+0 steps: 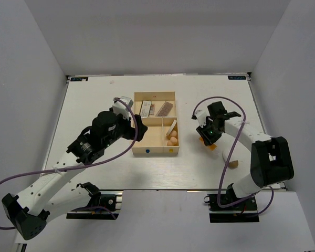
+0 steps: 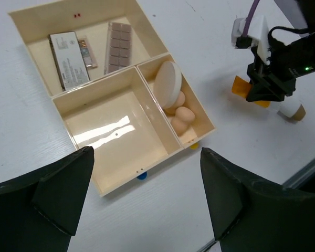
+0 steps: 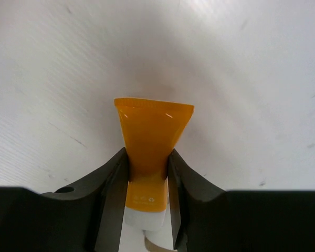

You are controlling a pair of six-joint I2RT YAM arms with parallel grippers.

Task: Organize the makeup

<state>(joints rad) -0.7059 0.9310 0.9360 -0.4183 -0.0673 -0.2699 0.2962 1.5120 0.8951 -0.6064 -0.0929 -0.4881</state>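
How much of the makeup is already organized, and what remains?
Done: in the tray, the palettes lie in the long compartment, the round pad and peach sponges in the small one. In hand: the right gripper has its jaws closed on the orange tube, outside the tray. Left: that tube and the white bottle on the table.

Right claw (image 1: 207, 137) seemingly grips orange tube (image 1: 212, 147) right of tray (image 1: 158, 152); bottle (image 1: 233, 164) lies nearby.
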